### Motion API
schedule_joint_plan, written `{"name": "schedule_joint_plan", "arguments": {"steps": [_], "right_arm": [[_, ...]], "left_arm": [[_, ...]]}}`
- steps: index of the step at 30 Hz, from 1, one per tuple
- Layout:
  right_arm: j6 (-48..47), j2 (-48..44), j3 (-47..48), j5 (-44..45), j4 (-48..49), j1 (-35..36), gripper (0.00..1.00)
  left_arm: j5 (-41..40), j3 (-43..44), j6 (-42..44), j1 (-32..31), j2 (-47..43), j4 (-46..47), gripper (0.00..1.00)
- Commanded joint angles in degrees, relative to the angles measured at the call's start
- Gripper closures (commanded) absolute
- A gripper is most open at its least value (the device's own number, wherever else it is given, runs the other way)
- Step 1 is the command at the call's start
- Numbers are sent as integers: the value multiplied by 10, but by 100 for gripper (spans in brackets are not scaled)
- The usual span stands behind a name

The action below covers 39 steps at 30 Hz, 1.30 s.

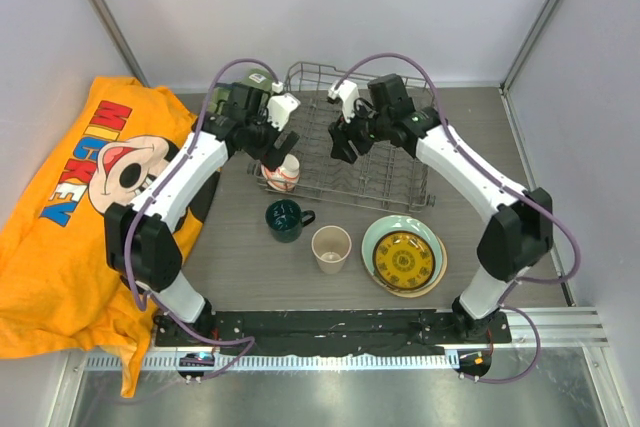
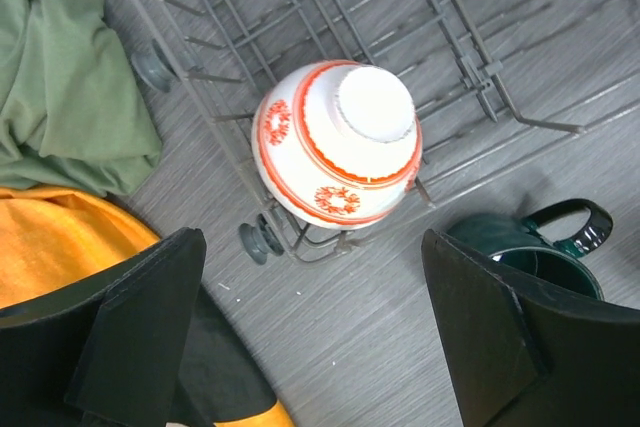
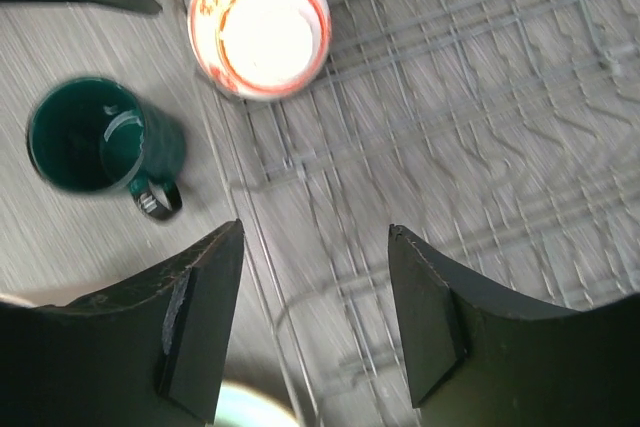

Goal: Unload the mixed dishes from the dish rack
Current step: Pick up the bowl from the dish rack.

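Top view: bowl [image 1: 283,175] inverted in rack [image 1: 395,182], near-left corner, only dish seen inside. Mug [image 1: 287,219], cup [image 1: 331,247], plates [image 1: 403,257] out on desk [image 1: 240,257]. Left gripper [image 1: 274,155] above bowl.

Left wrist: jaws wide apart, empty, bowl centred below. Descend straight, straddle widest part under foot ring, close gently since glaze looks slippery, lift vertically off tines.

Right wrist: right gripper [image 3: 315,230] apart, empty, over rack. Best kept clear of left's path.

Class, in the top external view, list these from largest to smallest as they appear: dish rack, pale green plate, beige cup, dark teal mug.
1. dish rack
2. pale green plate
3. beige cup and dark teal mug: they look about alike, so left unranked.
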Motion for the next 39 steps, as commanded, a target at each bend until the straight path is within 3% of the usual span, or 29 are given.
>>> {"name": "schedule_joint_plan", "arguments": {"steps": [1, 10, 24, 39], "right_arm": [[43, 56, 70, -59, 32, -1, 34], [73, 160, 145, -139, 45, -1, 30], [114, 316, 269, -198, 39, -1, 17], [135, 357, 297, -214, 43, 7, 7]], "left_arm": [[40, -10, -20, 24, -36, 47, 4], [94, -40, -15, 69, -75, 37, 2], [103, -78, -13, 99, -114, 33, 1], [105, -93, -18, 108, -120, 37, 0]]}}
